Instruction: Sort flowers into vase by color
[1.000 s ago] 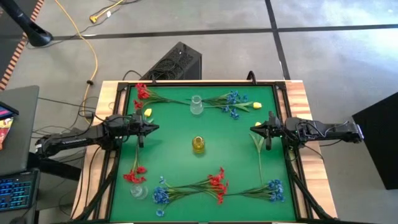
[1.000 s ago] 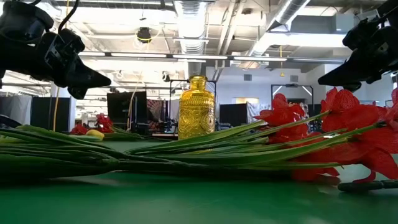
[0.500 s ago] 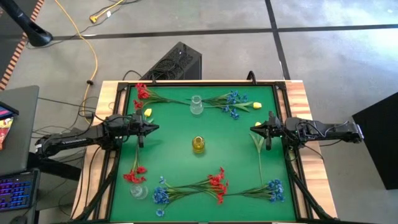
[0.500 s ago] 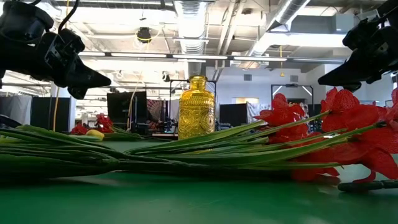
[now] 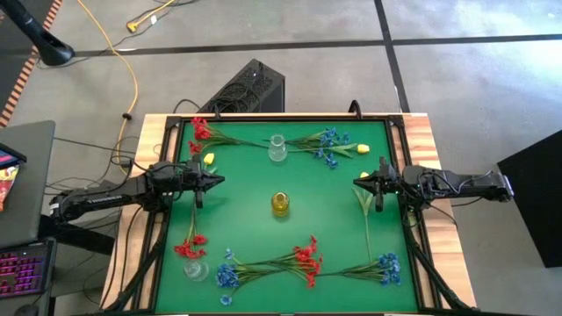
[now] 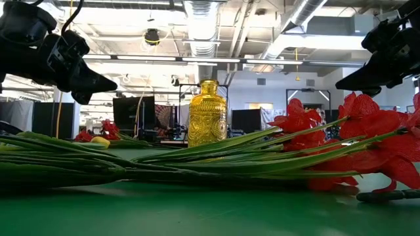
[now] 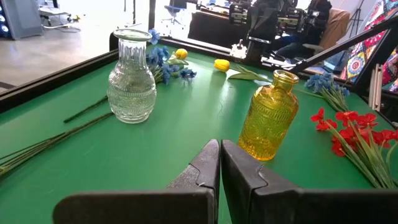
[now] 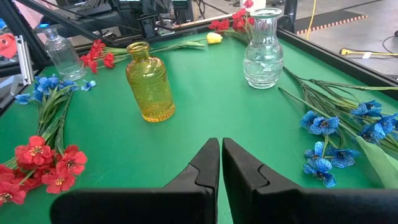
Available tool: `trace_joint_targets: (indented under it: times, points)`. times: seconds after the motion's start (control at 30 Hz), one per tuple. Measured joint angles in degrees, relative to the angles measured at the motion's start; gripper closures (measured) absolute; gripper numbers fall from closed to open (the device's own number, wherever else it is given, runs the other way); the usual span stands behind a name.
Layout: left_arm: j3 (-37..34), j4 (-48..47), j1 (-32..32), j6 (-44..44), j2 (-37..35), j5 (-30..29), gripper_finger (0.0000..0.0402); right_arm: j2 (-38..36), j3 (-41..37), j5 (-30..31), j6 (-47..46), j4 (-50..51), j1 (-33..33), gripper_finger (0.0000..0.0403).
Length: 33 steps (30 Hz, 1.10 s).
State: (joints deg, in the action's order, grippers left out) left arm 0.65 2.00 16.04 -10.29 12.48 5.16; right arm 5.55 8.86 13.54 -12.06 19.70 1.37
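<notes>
A yellow glass vase (image 5: 280,204) stands upright mid-table, a clear vase (image 5: 277,148) stands behind it, and a small clear vase (image 5: 195,270) stands near the left front corner. Red sprays (image 5: 200,132), blue sprays (image 5: 329,140) and yellow tulip heads (image 5: 209,159) lie flat on the green mat. More red (image 5: 307,259) and blue (image 5: 388,268) blooms lie along the near side. My left gripper (image 5: 218,181) hovers left of the yellow vase (image 7: 267,118), shut and empty. My right gripper (image 5: 356,182) hovers right of that vase (image 8: 149,84), also shut and empty.
A black frame (image 5: 395,132) rims the green mat. A red spray (image 5: 191,244) lies beside the small clear vase. A green stem (image 5: 366,215) with leaves lies just below my right gripper. Bare mat surrounds the yellow vase. Beyond the table, monitors and desks fill the room.
</notes>
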Motion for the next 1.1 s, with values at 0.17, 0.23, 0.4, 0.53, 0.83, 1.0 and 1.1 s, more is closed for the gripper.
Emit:
trace_joint_targets:
  times: [0.17, 0.23, 0.4, 0.53, 0.83, 1.0, 1.1]
  points:
    - [-0.01, 0.02, -0.01, 0.01, -0.01, 0.01, 0.0400, 0.01, 0.00, 0.00, 0.00, 0.01, 0.00, 0.0355]
    - [0.00, 0.01, 0.00, 0.01, 0.00, -0.01, 0.0400, 0.01, -0.01, 0.00, -0.01, -0.01, 0.00, 0.0355]
    - [0.01, 0.01, -0.01, -0.01, 0.00, 0.01, 0.0400, 0.01, -0.02, 0.00, 0.01, -0.01, 0.00, 0.0355]
    - [0.01, 0.02, 0.01, -0.01, -0.01, 0.01, 0.0400, 0.00, 0.00, 0.00, 0.00, 0.00, 0.00, 0.0355]
    - [-0.01, 0.00, -0.01, -0.19, 0.01, -0.77, 0.0400, 0.01, -0.01, 0.27, 5.15, -0.02, -0.01, 0.0355]
    - [0.00, 0.35, -0.01, -3.95, -0.01, -1.52, 0.0400, 0.01, 0.00, 1.87, 28.84, -0.02, -0.40, 0.0355]
    - [-0.01, 0.26, -0.01, -4.52, 0.01, -2.41, 0.0400, 0.00, -0.02, 2.89, 38.15, -0.02, -0.39, 0.0355]
